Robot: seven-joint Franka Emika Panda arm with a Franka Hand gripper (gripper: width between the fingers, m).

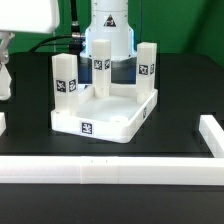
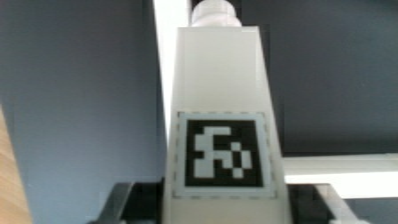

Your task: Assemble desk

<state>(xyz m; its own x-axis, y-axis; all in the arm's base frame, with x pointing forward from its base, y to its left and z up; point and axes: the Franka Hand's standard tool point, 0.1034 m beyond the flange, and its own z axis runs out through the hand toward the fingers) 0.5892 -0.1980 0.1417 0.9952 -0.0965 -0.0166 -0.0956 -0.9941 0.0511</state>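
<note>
The desk top [image 1: 105, 118] and legs [image 2: 221, 90] look like smooth white plastic (tags matt black-and-white).

Clear tags on legs [image 2: 221, 110]

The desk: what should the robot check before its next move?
1. Jaws shut on the held leg: ok.
2. Held leg upright beside the desk top: ok.
3. Leg on the exterior view's left standing at its corner: ok.
4. Leg on the exterior view's right standing at its corner: ok.
5. Held leg seated in its socket: not yet.
6. Fourth leg fitted: not yet.
</note>
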